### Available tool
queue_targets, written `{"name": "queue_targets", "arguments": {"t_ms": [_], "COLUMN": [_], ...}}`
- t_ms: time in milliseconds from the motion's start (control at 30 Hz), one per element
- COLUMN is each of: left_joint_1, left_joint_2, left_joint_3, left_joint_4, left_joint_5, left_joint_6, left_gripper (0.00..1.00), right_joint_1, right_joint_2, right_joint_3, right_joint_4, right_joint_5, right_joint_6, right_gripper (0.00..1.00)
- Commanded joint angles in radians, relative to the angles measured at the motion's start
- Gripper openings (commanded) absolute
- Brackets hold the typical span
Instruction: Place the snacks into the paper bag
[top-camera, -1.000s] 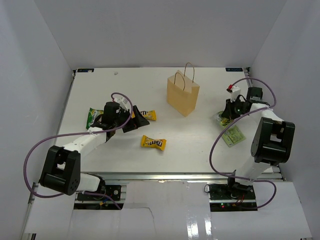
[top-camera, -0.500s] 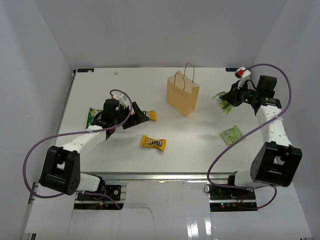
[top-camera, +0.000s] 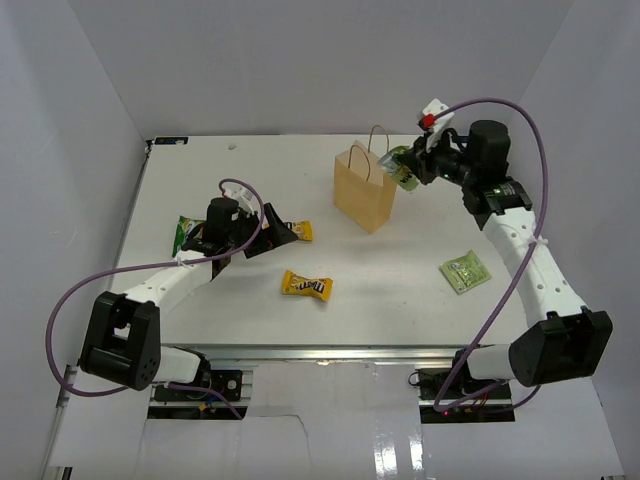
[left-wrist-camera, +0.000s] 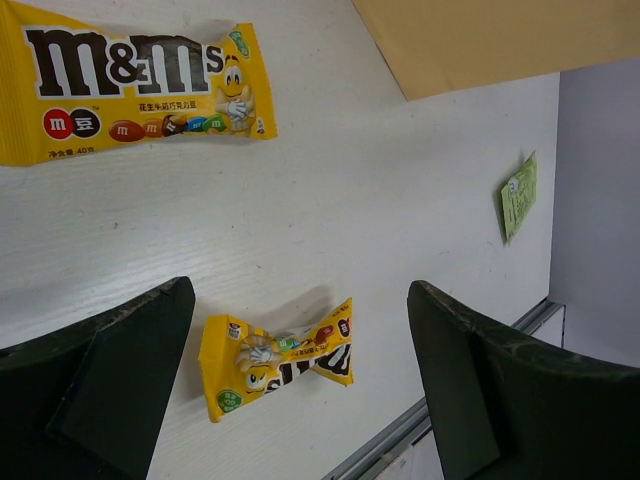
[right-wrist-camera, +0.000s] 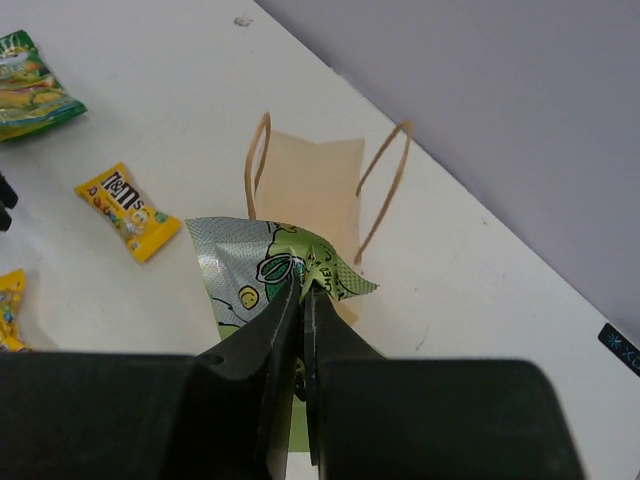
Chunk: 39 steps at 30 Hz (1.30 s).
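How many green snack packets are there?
3. One green packet is in the right hand by the paper bag; a second packet lies at right; a third packet far left. The bag may hide more.
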Motion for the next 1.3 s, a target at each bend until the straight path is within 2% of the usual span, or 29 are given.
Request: {"name": "queue_targets", "arguments": {"t_ms": [0, 33, 133, 333, 767, 1033, 1267], "left_joint_1": [-0.005, -0.005, -0.005, -0.005, -0.005, -0.005, -0.005], "left_joint_2": [-0.039, -0.042, -0.056, -0.076, -0.054, -0.041, -0.088], "left_joint_3": [0.023, 0.022, 0.014, -0.001, 0.008, 0.025, -0.010], "left_joint_4": [-0.005, -0.008, -0.015, -0.018, -0.012, -0.008, -0.015], "left_joint_5": [-0.010, -0.013, -0.023, -0.033, -0.024, -0.013, -0.032], "left_joint_6": [-0.001, -0.001, -0.001, -0.012, -0.015, -0.014, -0.020], "left_gripper": [0.98, 0.98, 0.98, 0.98, 0.98, 0.98, 0.98], "right_joint_1": [0.130, 0.160, 0.235, 0.303, 0.317, 0.395, 0.433], "right_joint_2": [0.045, 0.060, 0.132, 0.191, 0.143, 0.267, 0.360], "right_joint_3": [0.050, 0.058, 0.106, 0.124, 0.175, 0.187, 0.219], "right_joint_4": [0.140, 0.157, 0.193, 0.312, 0.348, 0.568, 0.604], "right_joint_5": [0.283, 0.398, 0.558, 0.735, 0.710, 0.956, 1.034], "right_joint_6": [0.010, -0.010, -0.030, -0.052, 0.017, 0.040, 0.063], "right_gripper": [0.08, 0.08, 0.08, 0.08, 0.08, 0.08, 0.08]}}
